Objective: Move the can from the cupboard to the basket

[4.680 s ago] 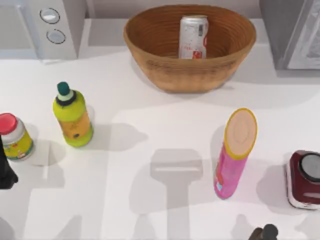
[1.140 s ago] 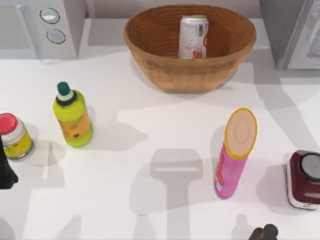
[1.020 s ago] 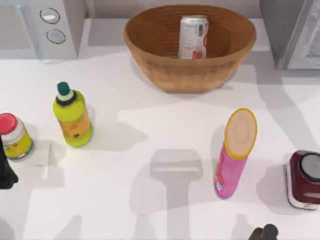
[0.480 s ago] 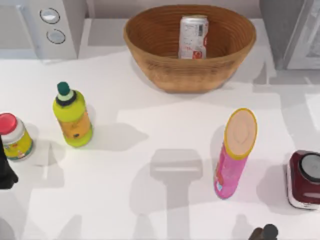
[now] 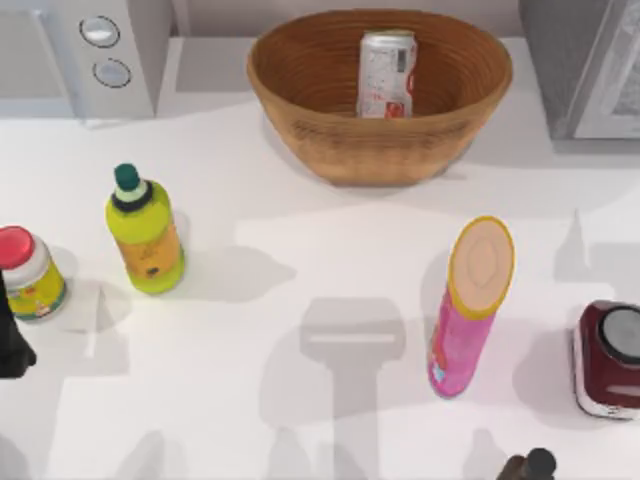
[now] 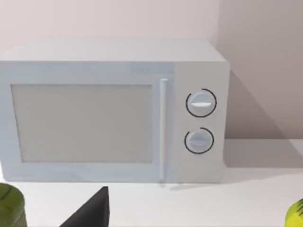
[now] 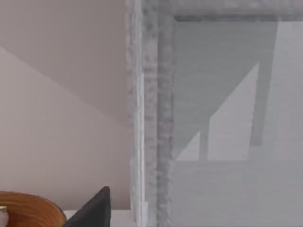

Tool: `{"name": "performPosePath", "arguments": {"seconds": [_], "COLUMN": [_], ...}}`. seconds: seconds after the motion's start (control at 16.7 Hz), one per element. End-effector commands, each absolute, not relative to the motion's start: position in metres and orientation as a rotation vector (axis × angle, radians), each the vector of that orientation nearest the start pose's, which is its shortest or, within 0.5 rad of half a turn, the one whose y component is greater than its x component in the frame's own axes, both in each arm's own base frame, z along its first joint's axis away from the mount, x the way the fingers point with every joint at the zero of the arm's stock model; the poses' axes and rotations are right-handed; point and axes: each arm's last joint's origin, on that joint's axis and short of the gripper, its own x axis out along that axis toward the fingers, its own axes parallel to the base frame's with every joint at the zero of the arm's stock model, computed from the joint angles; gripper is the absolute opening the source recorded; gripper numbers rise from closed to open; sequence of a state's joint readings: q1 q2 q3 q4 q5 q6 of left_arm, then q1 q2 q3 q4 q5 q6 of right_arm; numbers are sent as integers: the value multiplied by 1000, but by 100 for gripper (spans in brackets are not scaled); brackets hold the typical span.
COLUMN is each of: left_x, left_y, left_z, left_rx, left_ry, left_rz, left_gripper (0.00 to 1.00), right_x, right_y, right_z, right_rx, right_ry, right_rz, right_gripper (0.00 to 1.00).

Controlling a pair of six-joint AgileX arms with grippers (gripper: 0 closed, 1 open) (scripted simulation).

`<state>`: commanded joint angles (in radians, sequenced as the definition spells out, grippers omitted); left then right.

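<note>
The silver-white can point(image 5: 386, 74) with red print stands upright inside the orange-brown wicker basket point(image 5: 300, 90) at the back middle of the table. The grey cupboard point(image 5: 585, 65) with its pale door panel sits at the back right; the right wrist view shows its frame point(image 7: 151, 118) up close, with a bit of the basket's rim point(image 7: 28, 208) beside it. A dark part of my left arm point(image 5: 10, 345) rests at the table's left edge. A dark part of my right arm point(image 5: 530, 465) sits at the front edge, right of centre. Both are far from the can.
A white microwave point(image 5: 100, 50) with two knobs stands back left and faces the left wrist camera point(image 6: 113, 109). A green bottle point(image 5: 145, 230) and a red-lidded jar point(image 5: 28, 272) stand at the left. A pink tube point(image 5: 470, 305) and a dark-red container point(image 5: 608, 360) stand at the right.
Only the shadows on the table's right side have shifted, sliding toward the front right. The can, the basket and the other objects have not moved.
</note>
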<state>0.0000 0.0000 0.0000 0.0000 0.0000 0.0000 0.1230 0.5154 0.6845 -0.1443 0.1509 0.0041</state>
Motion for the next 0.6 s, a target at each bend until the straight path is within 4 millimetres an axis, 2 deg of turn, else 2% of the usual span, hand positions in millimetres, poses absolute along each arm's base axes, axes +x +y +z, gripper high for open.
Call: {"name": "performPosePath", "arguments": {"seconds": [0.18,0.36,0.48,0.6], "left_x": [106,106,106,106], "left_y": [-1,-1,-1,-1], "left_z": [160,160,160,160], "left_rx": [0,0,0,0], "left_ry": [0,0,0,0], "left_rz": [0,0,0,0], "left_gripper": [100,100,100,100], "right_x": [112,106,105,105], "right_y": [6,2,0,-1], "right_z": [275,218,189,169], "right_rx": [-1,-1,-1,0], "right_ry": [-17,-1,0,0], "right_rz": [-17,-9,-5,-2], "right_gripper": [100,100,100,100]}}
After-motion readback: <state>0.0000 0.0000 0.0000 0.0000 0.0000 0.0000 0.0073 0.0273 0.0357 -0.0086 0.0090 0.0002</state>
